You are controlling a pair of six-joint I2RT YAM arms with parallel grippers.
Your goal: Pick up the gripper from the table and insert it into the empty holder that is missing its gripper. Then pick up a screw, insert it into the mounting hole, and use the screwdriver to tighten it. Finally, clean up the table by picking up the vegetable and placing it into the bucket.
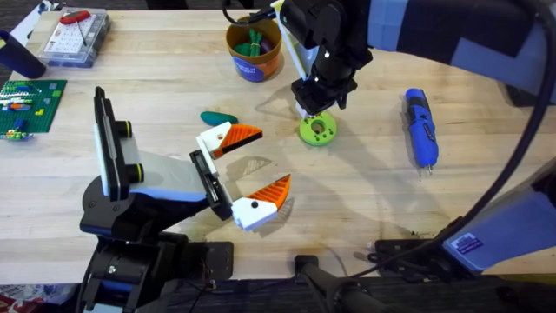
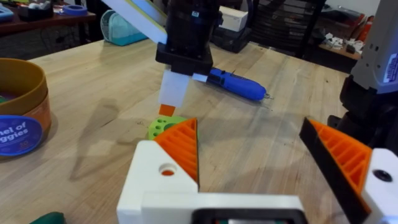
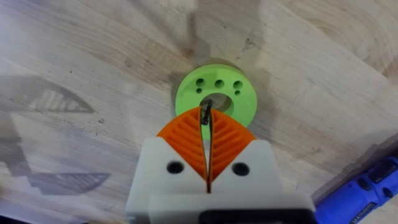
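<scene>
My right gripper [image 1: 311,108] hangs just over a lime-green disc with holes [image 1: 317,129]. Its orange pads [image 3: 186,140] are shut on a small black screw [image 3: 205,114], whose tip sits over the disc's [image 3: 215,93] middle hole. The blue screwdriver [image 1: 420,128] lies to the right on the table. The teal vegetable [image 1: 217,117] lies left of the disc, near my open left gripper [image 1: 255,163], which holds nothing. The orange and blue bucket [image 1: 254,49] stands at the back. The orange gripper piece is in its holder on my left gripper.
A clear box of small parts [image 1: 75,36] sits at the back left, with a green brick plate [image 1: 31,103] in front of it. The bucket [image 2: 18,118] holds green toys. Bare wood lies between the disc [image 2: 163,126] and the screwdriver [image 2: 239,84].
</scene>
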